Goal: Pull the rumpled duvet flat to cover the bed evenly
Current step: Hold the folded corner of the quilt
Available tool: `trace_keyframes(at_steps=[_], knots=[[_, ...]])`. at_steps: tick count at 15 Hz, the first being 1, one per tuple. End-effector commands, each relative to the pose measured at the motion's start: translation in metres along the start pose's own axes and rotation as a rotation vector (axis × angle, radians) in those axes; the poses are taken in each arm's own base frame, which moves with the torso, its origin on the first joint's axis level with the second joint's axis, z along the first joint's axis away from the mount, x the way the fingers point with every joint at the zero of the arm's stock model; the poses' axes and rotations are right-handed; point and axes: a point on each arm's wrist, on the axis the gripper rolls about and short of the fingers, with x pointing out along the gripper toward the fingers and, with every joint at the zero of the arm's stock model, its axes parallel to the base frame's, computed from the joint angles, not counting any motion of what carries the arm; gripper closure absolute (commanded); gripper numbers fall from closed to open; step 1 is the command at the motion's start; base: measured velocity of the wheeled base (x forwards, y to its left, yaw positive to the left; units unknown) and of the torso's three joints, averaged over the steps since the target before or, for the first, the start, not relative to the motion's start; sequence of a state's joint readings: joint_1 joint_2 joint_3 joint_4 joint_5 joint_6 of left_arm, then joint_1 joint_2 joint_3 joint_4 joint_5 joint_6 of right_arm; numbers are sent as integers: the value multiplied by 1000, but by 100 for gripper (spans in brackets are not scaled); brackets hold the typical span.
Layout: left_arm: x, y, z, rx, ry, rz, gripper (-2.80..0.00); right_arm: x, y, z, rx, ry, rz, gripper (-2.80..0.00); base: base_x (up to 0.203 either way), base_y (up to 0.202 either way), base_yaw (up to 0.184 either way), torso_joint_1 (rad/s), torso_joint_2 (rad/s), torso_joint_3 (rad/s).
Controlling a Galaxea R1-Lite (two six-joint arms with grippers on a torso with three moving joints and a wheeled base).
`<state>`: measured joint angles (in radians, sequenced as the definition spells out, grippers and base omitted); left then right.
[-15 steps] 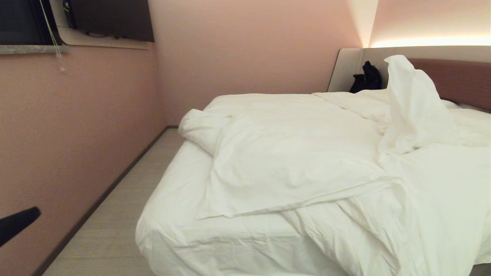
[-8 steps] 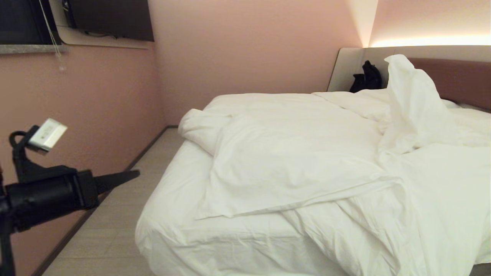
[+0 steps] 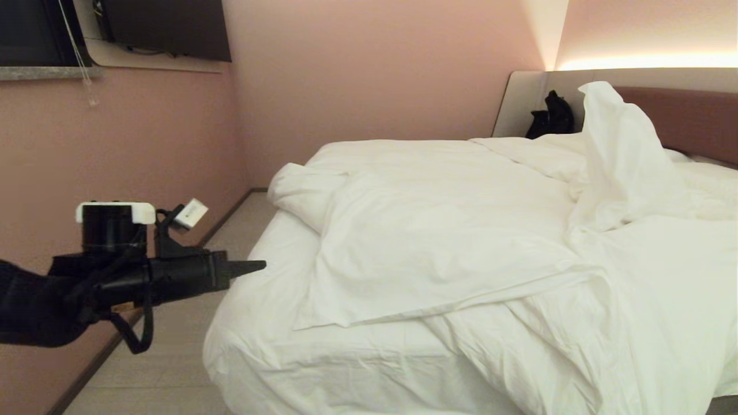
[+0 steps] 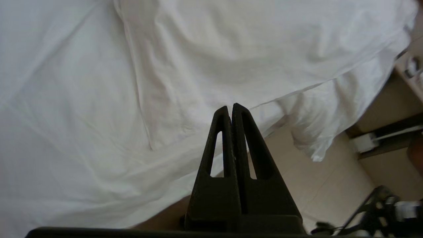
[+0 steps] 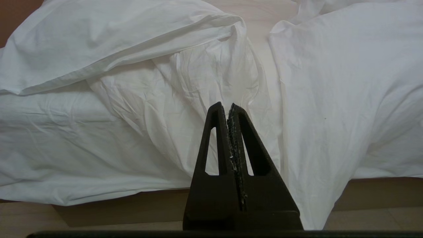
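duvet [image 3: 461,230] lay rumpled across the bed [image 3: 259,357], bunched toward the middle and the headboard end, with one folded flap ending in a slanted edge short of the foot and a tall peak of cloth standing up against the brown padded headboard [image 3: 692,118]. a rolled corner of it sat at the bed's far left edge, and on the right more of it spilled over the near side and hung down. the taut white mattress sheet [image 3: 253,271] showed bare along the left side and at the near left corner. the left hand [image 3: 256,266] was held out level at the left of the head view, above the strip of pale floor [image 3: 173,357] between the pink wall [image 3: 144,161] and the bed, its tip just beside the mattress edge and not touching the cloth; in the left wrist view the left hand [image 4: 230,107] had its two black fingers pressed together, clenched on nothing, pointing toward the sheet and the duvet's edge. the right hand [image 5: 224,107] did not appear in the head view; its own wrist view showed it clenched and empty as well, low beside the bed, facing creased folds of duvet hanging over the side with the grey-beige plinth beneath. a black bag [image 3: 550,118] sat at the head of the bed beside the beige surround, and a dark screen [image 3: 167,29] hung high on the wall.
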<state>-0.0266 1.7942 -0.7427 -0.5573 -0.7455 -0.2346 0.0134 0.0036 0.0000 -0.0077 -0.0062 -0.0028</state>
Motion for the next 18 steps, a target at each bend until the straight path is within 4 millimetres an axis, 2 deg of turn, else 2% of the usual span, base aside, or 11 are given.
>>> trace_keyframes(at_steps=[1, 3, 6, 12, 16, 17, 18], knots=[[40, 34, -16, 27, 95, -2, 0, 0, 0, 0, 0, -1, 0, 0, 0, 0, 0, 0, 0, 0], [61, 37, -19, 83, 123, -29, 0, 0, 0, 0, 0, -1, 0, 0, 0, 0, 0, 0, 0, 0], [77, 40, -15, 99, 124, -36, 0, 0, 0, 0, 0, -1, 0, 0, 0, 0, 0, 0, 0, 0], [93, 48, -2, 94, 134, -2, 0, 0, 0, 0, 0, -1, 0, 0, 0, 0, 0, 0, 0, 0], [105, 43, -5, 101, 153, -22, 0, 0, 0, 0, 0, -1, 0, 0, 0, 0, 0, 0, 0, 0], [106, 42, -5, 103, 153, -25, -127, 0, 0, 0, 0, -1, 0, 0, 0, 0, 0, 0, 0, 0], [107, 39, -3, 112, 147, -32, -280, 0, 0, 0, 0, -1, 0, 0, 0, 0, 0, 0, 0, 0]])
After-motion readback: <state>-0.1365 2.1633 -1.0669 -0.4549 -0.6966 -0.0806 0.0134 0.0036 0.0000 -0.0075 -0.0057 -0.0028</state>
